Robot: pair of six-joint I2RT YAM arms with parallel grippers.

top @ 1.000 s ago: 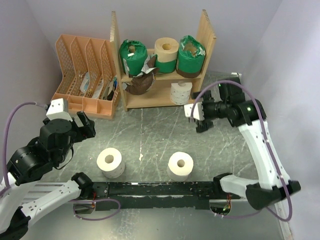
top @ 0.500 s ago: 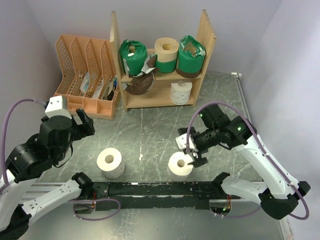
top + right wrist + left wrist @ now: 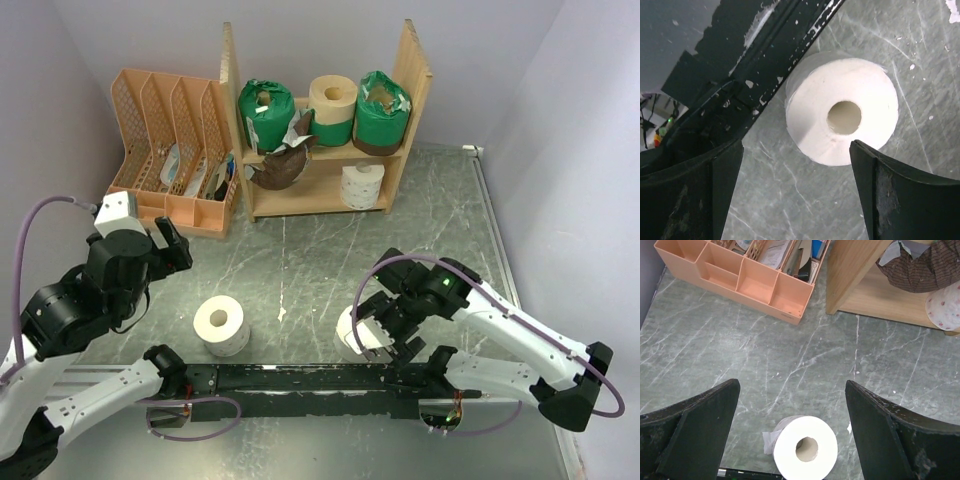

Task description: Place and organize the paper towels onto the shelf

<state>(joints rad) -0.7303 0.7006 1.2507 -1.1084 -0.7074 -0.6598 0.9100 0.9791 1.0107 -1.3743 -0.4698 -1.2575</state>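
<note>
The wooden shelf [image 3: 404, 82] stands at the back. Its top board holds a green-wrapped roll [image 3: 265, 112], a cream roll [image 3: 333, 100] and another green-wrapped roll [image 3: 383, 108]. The lower board holds a brown-wrapped roll [image 3: 280, 168] and a white patterned roll [image 3: 362, 183]. Two white rolls stand upright on the table: the left roll [image 3: 221, 323] [image 3: 805, 447] and the right roll [image 3: 347, 328] [image 3: 815, 115]. My right gripper [image 3: 388, 338] [image 3: 796, 145] is open just above the right roll, off its centre. My left gripper [image 3: 170, 250] [image 3: 791, 384] is open and empty, above and behind the left roll.
An orange lattice file rack [image 3: 170, 150] [image 3: 740, 275] with papers stands left of the shelf. A black rail [image 3: 310, 378] [image 3: 755, 65] runs along the near edge, just in front of the two loose rolls. Grey walls close in both sides.
My right gripper has come from beside the shelf toward the near edge and down over the right white roll. My left arm has barely moved.
</note>
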